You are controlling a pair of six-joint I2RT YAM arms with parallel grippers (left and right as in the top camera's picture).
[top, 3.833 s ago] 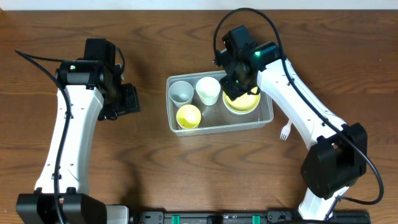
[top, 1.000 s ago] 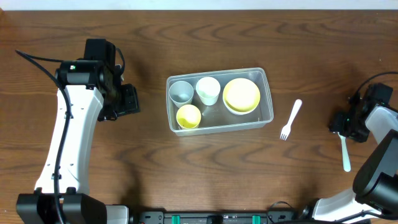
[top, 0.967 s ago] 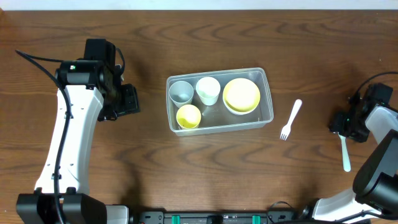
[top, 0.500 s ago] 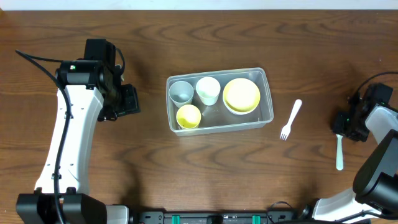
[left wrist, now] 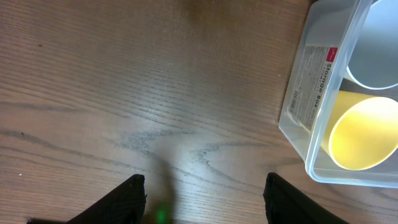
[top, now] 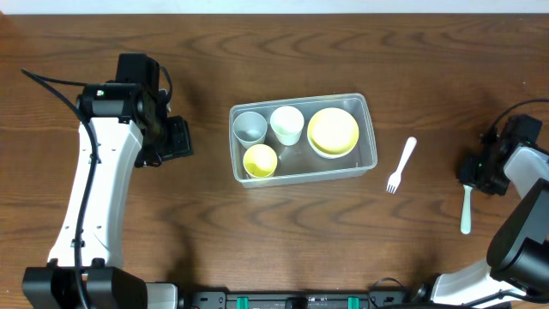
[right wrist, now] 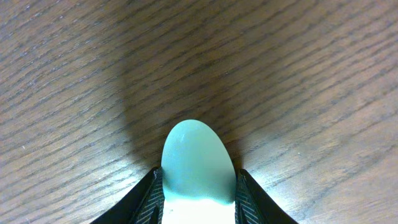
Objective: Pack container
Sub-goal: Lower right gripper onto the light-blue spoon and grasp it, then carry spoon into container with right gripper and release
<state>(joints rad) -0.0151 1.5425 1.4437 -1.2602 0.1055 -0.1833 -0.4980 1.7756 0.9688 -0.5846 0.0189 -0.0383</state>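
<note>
Overhead, the container [top: 370, 159] sits mid-table [top: 206, 232] between my two arms. It holds a grey cup [top: 250, 127], a white cup [top: 286, 124], a yellow cup [top: 260, 160] and a yellow bowl [top: 333, 131]. A white fork [top: 401, 164] lies on the wood just right of it. My left fingers [top: 176, 137] hang well to the container's left. My right fingers [top: 479, 172] are far out at the right edge, and a pale utensil [top: 466, 213] sticks out from them toward the near side. From up here I cannot tell how either pair stands.

My left wrist camera settles one pair: those fingers are spread apart over bare wood with nothing between them. The container's corner shows at right, with a "Storage Box" label [left wrist: 309, 87] on its wall that the overhead view does not show.

My right wrist camera settles the other: both fingers press against the sides of the utensil's rounded, pale green end, clamped on it close over the wood.
</note>
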